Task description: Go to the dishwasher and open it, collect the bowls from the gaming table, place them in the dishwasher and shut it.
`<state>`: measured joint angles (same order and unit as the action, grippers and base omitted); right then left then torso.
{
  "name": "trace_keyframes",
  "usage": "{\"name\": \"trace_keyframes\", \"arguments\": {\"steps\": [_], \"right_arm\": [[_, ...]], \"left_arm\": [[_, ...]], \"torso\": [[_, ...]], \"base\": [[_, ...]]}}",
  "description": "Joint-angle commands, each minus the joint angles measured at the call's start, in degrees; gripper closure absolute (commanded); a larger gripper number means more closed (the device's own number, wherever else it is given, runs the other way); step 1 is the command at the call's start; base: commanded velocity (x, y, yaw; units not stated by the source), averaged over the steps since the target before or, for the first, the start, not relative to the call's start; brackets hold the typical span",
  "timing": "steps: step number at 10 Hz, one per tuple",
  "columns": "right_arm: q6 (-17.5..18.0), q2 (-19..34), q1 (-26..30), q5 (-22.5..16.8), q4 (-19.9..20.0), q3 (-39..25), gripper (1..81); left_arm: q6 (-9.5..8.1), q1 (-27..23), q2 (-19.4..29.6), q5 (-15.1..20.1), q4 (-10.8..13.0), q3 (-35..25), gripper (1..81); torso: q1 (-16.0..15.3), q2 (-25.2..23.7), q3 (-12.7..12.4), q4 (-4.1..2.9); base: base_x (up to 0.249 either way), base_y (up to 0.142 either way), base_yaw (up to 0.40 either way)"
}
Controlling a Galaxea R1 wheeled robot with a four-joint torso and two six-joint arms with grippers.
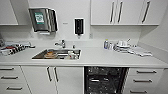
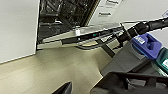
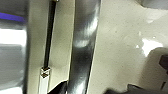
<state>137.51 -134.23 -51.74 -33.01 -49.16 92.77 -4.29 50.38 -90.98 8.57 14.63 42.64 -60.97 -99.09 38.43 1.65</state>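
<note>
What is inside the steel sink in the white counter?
The steel sink holds a brownish-orange bowl and some white dishes. Whatever lies under those dishes or against the sink's near wall is hidden.

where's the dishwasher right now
In the head view the dishwasher sits under the counter, right of the sink and between the cupboard doors and the drawers, its dark rack interior exposed.

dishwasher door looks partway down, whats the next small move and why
Probably ease the door further down: the left wrist view shows it only partly lowered, and the right wrist view has the bar handle close by. The dishwasher interior already shows dark.
</note>
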Motion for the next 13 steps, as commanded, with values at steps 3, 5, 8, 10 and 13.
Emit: {"name": "trace_keyframes", "arguments": {"steps": [3, 5, 8, 10, 13], "right_arm": [[-9.8, 9.6, 2.7, 1.4, -5.5, -11.4, 1.0], [-12.5, 15.3, 4.6, 1.3, -5.4, -19.0, 1.0], [-22.9, 18.8, 5.2, 1.5, -9.0, -26.0, 1.0], [-40.0, 17.6, 2.5, 1.5, -8.9, -27.7, 1.0], [-56.1, 15.9, -1.4, 2.7, -9.3, -29.8, 1.0]], "left_arm": [[-0.28, -0.3, -0.4, 0.1, -2.4, 6.0, 1.0], [-0.28, 0.2, -0.5, 0.0, -2.4, 6.4, 1.0], [-0.46, 2.9, -3.0, -0.1, -5.6, 11.2, 1.0], [-0.46, 6.5, -6.7, 0.0, -9.9, 18.2, 1.0], [-0.46, 11.1, -10.5, 0.0, -15.2, 25.8, 1.0]], "torso": [[0.0, 0.0, 0.0, 0.00], [0.0, 0.0, 0.0, 0.00], [0.0, 0.0, 0.0, 0.00], [0.0, 0.0, 0.0, 0.00], [0.0, 0.0, 0.0, 0.00]], "base": [[0.000, 0.000, 0.000], [0.000, 0.000, 0.000], [0.000, 0.000, 0.000], [0.000, 0.000, 0.000], [0.000, 0.000, 0.000]]}}
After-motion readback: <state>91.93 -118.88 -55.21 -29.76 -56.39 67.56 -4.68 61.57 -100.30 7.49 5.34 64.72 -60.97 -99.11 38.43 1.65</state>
